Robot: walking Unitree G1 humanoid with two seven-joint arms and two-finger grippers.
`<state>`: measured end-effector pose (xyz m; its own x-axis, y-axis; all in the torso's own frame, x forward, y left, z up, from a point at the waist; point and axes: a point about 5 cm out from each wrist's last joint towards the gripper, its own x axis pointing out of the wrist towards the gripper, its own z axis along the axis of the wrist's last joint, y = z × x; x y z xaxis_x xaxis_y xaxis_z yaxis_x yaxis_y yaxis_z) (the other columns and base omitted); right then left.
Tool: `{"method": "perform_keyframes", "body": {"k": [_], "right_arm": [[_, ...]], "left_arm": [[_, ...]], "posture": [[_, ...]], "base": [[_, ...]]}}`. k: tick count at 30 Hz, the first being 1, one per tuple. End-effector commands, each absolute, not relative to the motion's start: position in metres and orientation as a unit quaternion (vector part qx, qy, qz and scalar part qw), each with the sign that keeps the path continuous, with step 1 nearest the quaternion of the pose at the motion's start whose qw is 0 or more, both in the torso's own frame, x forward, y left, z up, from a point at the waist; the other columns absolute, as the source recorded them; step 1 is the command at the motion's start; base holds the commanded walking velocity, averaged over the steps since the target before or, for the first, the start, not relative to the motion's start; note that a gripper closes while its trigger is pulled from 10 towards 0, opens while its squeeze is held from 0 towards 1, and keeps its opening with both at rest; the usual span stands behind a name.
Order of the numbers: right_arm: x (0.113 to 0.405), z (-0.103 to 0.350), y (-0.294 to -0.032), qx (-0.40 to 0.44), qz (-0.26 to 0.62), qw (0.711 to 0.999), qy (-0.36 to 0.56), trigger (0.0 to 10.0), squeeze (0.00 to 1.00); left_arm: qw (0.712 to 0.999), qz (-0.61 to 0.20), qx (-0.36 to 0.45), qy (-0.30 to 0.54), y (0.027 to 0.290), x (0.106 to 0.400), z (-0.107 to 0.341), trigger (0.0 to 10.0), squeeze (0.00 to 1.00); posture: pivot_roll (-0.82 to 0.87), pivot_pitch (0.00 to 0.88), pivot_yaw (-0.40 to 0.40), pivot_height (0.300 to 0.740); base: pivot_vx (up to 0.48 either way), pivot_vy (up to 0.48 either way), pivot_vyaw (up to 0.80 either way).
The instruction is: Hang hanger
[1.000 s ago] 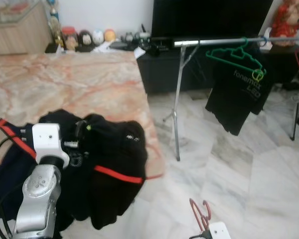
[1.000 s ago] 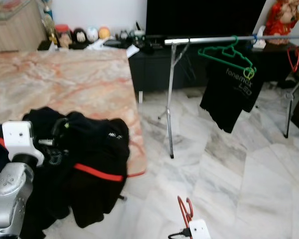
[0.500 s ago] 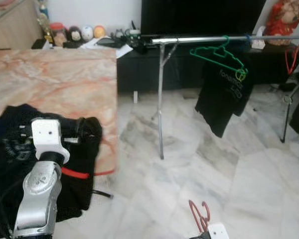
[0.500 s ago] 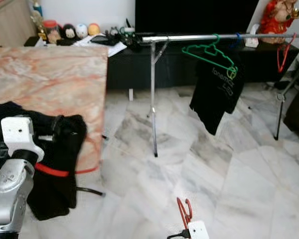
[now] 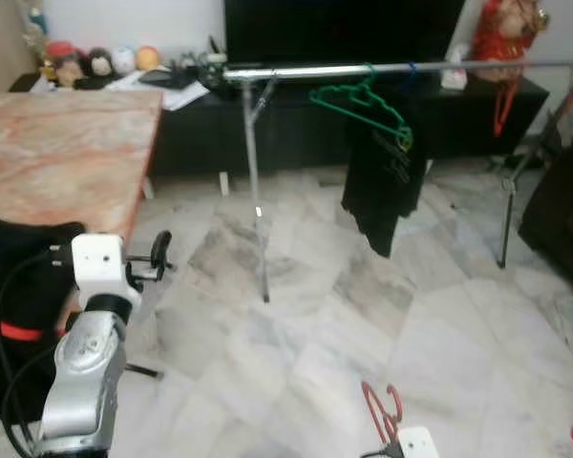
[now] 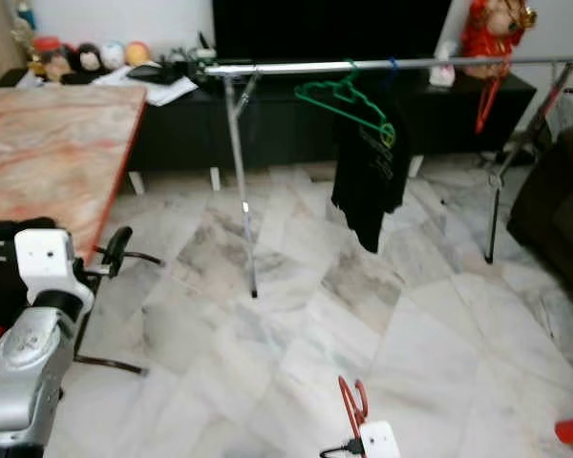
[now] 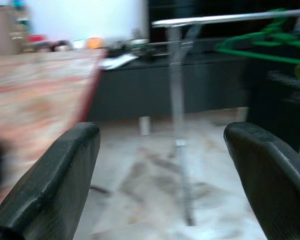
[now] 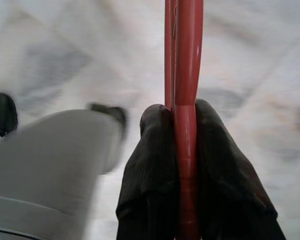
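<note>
White marble floor w/ a silver clothes rail across the back; green hanger and black shirt hang on it, pink marble desk at left. Left pincer raised beside desk edge. Red hanger low near bottom edge, over the floor. L wrist view: blurry, fingers wide apart, nothing between. R wrist view: right pincer clamped on red hanger's bar, floor behind.

Rail ahead, table to its left, cabinet behind.
</note>
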<state>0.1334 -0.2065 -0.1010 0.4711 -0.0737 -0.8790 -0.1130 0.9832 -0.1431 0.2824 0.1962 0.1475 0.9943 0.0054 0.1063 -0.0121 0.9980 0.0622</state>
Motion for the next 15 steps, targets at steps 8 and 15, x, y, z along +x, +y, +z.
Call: {"method": "perform_keyframes", "body": {"k": [8, 15], "right_arm": [[0.14, -0.099, -0.203, -0.081, 0.007, 0.861, 0.501, 10.0, 0.0], [0.14, -0.099, -0.203, -0.08, 0.003, 0.861, 0.502, 10.0, 0.0]], "left_arm": [[0.998, 0.019, 0.047, -0.043, 0.206, 0.282, 0.141, 10.0, 0.0], [0.998, 0.007, 0.063, 0.031, 0.208, 0.282, 0.104, 10.0, 0.0]], "posture": [[-0.08, 0.0, -0.021, 0.74], [-0.08, 0.0, -0.02, 0.74]], "base": [[0.0, -0.327, 0.0], [0.0, -0.137, 0.0]]}}
